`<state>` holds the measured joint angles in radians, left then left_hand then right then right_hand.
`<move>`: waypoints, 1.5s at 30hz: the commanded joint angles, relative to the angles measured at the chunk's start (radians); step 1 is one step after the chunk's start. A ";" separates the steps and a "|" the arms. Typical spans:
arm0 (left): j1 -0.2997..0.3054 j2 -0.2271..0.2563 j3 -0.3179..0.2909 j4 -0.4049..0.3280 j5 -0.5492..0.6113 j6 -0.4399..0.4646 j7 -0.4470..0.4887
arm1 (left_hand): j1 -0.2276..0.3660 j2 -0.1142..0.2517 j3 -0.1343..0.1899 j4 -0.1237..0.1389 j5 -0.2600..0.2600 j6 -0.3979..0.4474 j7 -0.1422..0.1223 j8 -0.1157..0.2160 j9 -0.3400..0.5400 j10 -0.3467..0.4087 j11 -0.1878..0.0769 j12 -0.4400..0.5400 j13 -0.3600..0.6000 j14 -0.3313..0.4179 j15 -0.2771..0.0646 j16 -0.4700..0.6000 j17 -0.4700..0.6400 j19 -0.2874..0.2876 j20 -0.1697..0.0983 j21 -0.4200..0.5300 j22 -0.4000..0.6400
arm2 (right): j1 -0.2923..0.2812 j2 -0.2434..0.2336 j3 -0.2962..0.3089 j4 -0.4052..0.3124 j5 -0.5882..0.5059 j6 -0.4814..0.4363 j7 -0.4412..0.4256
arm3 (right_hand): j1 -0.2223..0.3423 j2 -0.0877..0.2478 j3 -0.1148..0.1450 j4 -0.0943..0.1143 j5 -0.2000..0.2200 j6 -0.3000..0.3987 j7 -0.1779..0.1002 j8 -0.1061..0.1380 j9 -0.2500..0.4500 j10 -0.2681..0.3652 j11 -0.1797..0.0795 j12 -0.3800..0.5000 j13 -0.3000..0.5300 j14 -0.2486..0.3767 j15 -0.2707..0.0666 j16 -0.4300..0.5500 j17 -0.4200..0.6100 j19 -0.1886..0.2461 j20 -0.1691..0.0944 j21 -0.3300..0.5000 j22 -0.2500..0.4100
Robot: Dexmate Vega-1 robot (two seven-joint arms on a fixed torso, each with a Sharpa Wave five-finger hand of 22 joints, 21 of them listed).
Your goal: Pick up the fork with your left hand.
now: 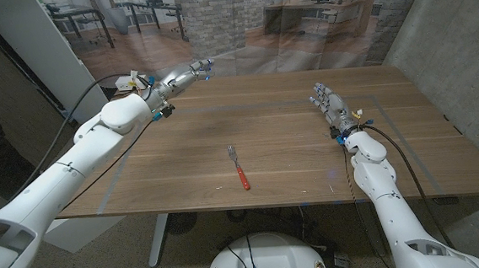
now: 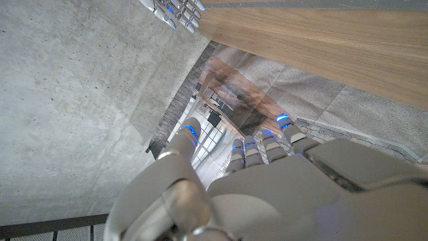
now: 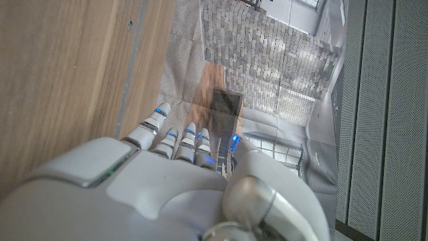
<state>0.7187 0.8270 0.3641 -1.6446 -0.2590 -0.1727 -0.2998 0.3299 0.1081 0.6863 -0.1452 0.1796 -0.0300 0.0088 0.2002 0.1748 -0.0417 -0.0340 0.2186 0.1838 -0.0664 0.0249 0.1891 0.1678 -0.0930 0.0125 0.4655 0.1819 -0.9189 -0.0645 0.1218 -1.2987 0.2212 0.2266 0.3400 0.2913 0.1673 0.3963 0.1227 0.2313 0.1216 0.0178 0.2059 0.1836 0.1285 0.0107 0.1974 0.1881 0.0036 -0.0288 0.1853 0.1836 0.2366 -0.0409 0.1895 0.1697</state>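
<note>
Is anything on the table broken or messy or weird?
Nothing stands out. The fork with its red handle lies whole on the wooden table, a bit slanted, nothing spilled. The left hand and right hand are both far from it and hold nothing.

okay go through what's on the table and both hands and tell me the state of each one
fork: lying flat on the table, untouched, red handle toward the near edge.
left hand: holding nothing, fingers extended, at the far left corner.
right hand: holding nothing, fingers extended, on the table's right side.

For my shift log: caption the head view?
Fork lies untouched mid-table; left hand open at far corner, right hand waiting.
</note>
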 commanded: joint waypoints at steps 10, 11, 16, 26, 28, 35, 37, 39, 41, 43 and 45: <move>-0.092 0.033 0.043 -0.055 0.084 0.011 -0.114 | 0.041 -0.015 -0.003 -0.029 -0.005 0.014 -0.004 0.006 0.002 0.026 -0.006 0.006 0.004 0.018 -0.005 0.003 0.003 0.016 0.007 -0.007 0.003 | 0.008 0.005 0.000 0.035 0.014 0.031 -0.003 | -0.002 -0.008 0.007 0.001 -0.003 0.012 0.000 -0.004 0.004 0.012 0.002 0.000 0.006 0.005 -0.013 0.007 0.003 0.009 -0.023 0.007 0.002; -0.097 0.035 0.045 -0.059 0.089 0.015 -0.121 | 0.043 -0.015 -0.003 -0.030 -0.005 0.014 -0.003 0.006 0.002 0.028 -0.006 0.006 0.004 0.020 -0.004 0.003 0.003 0.017 0.007 -0.008 0.003 | 0.008 0.004 0.000 0.036 0.015 0.032 -0.002 | -0.002 -0.009 0.007 0.001 -0.003 0.012 0.001 -0.004 0.004 0.013 0.001 0.000 0.006 0.006 -0.013 0.007 0.003 0.009 -0.023 0.007 0.002; -0.110 0.044 0.050 -0.077 0.106 0.024 -0.146 | 0.056 -0.020 -0.005 -0.034 -0.006 0.020 -0.003 0.007 0.002 0.033 -0.009 0.007 0.005 0.024 -0.004 0.003 0.003 0.020 0.008 -0.009 0.003 | 0.006 0.005 0.001 0.040 0.019 0.036 -0.002 | -0.004 -0.009 0.007 0.001 -0.004 0.012 0.000 -0.004 0.004 0.012 0.002 0.000 0.006 0.006 -0.013 0.007 0.003 0.009 -0.023 0.007 0.002; -0.129 0.067 0.055 -0.121 0.140 0.026 -0.196 | 0.092 -0.046 -0.016 -0.042 -0.009 0.035 -0.018 0.011 0.003 0.046 -0.020 0.007 0.005 0.038 -0.019 0.002 0.003 0.032 -0.004 -0.014 0.002 | -0.001 0.006 0.001 0.036 0.022 0.042 -0.003 | -0.006 -0.010 0.007 0.001 -0.005 0.015 0.003 -0.004 0.004 0.013 0.003 0.000 0.006 0.007 -0.012 0.007 0.003 0.010 -0.022 0.007 0.002; -0.135 0.073 0.057 -0.131 0.149 0.024 -0.209 | 0.104 -0.053 -0.019 -0.042 -0.009 0.040 -0.022 0.012 0.003 0.054 -0.025 0.008 0.005 0.042 -0.023 0.002 0.003 0.036 -0.007 -0.015 0.002 | -0.003 0.007 0.001 0.034 0.023 0.043 -0.003 | -0.007 -0.011 0.007 0.001 -0.005 0.015 0.003 -0.004 0.004 0.013 0.003 0.000 0.006 0.007 -0.012 0.007 0.003 0.010 -0.022 0.007 0.002; -0.161 0.089 0.064 -0.160 0.175 0.022 -0.261 | 0.134 -0.067 -0.025 -0.042 -0.007 0.046 -0.033 0.012 0.003 0.066 -0.025 0.010 0.006 0.049 -0.022 0.001 0.003 0.042 -0.002 -0.019 0.001 | -0.016 0.010 0.002 0.017 0.024 0.042 -0.009 | -0.008 -0.011 0.007 0.001 -0.006 0.016 0.005 -0.004 0.004 0.013 0.003 -0.001 0.006 0.007 -0.012 0.007 0.004 0.010 -0.022 0.007 0.002; -0.174 0.090 0.066 -0.162 0.179 0.019 -0.280 | 0.142 -0.070 -0.026 -0.042 -0.007 0.048 -0.034 0.012 0.003 0.069 -0.023 0.010 0.006 0.051 -0.021 0.001 0.003 0.043 -0.001 -0.020 0.001 | -0.019 0.010 0.002 0.014 0.024 0.043 -0.011 | -0.009 -0.011 0.007 0.002 -0.006 0.017 0.005 -0.004 0.004 0.014 0.003 0.000 0.006 0.007 -0.012 0.007 0.004 0.010 -0.022 0.007 0.002; -0.187 0.092 0.068 -0.164 0.186 0.016 -0.296 | 0.148 -0.072 -0.027 -0.042 -0.006 0.048 -0.034 0.012 0.003 0.071 -0.024 0.010 0.006 0.052 -0.021 0.000 0.003 0.044 -0.001 -0.021 0.001 | -0.021 0.012 0.003 0.013 0.026 0.046 -0.012 | -0.010 -0.011 0.007 0.002 -0.006 0.017 0.005 -0.004 0.004 0.013 0.004 -0.001 0.006 0.007 -0.012 0.007 0.004 0.010 -0.022 0.007 0.002; -0.198 0.091 0.070 -0.163 0.190 0.008 -0.310 | 0.158 -0.076 -0.028 -0.042 -0.005 0.051 -0.038 0.012 0.003 0.074 -0.027 0.010 0.006 0.055 -0.026 0.001 0.003 0.048 -0.006 -0.022 0.001 | -0.023 0.013 0.003 0.011 0.025 0.048 -0.015 | -0.010 -0.012 0.007 0.002 -0.006 0.019 0.006 -0.003 0.004 0.016 0.004 0.000 0.006 0.008 -0.012 0.007 0.004 0.010 -0.022 0.007 0.002; -0.212 0.090 0.074 -0.162 0.197 0.002 -0.325 | 0.167 -0.079 -0.029 -0.042 -0.005 0.054 -0.038 0.013 0.003 0.078 -0.029 0.010 0.006 0.058 -0.026 0.001 0.003 0.049 -0.006 -0.023 0.001 | -0.025 0.014 0.003 0.010 0.026 0.049 -0.017 | -0.011 -0.011 0.007 0.003 -0.007 0.020 0.007 -0.003 0.004 0.017 0.003 0.000 0.006 0.007 -0.012 0.007 0.004 0.010 -0.022 0.007 0.002; -0.228 0.088 0.081 -0.161 0.206 -0.001 -0.345 | 0.179 -0.084 -0.031 -0.043 -0.004 0.059 -0.045 0.014 0.003 0.081 -0.033 0.010 0.007 0.063 -0.033 0.001 0.003 0.053 -0.012 -0.024 0.001 | -0.026 0.015 0.003 0.009 0.025 0.050 -0.020 | -0.011 -0.012 0.007 0.002 -0.007 0.021 0.007 -0.003 0.004 0.018 0.002 0.001 0.006 0.008 -0.012 0.007 0.004 0.010 -0.021 0.007 0.002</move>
<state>0.5483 0.9103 0.4282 -1.7929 -0.0881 -0.1529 -0.5655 0.4890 0.0279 0.6575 -0.1875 0.1739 0.0219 -0.0252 0.2079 0.1746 0.0300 -0.0588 0.2228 0.1888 -0.0107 -0.0024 0.1891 0.1702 -0.0463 0.0013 0.4470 0.1815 -0.9331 -0.0547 0.1234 -1.2782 0.2448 0.2698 0.3310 0.2847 0.1607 0.3962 0.1228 0.2277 0.1325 0.0287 0.2059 0.1836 0.1339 0.0162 0.1974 0.1881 0.0059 -0.0311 0.1888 0.1835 0.2366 -0.0410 0.1895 0.1697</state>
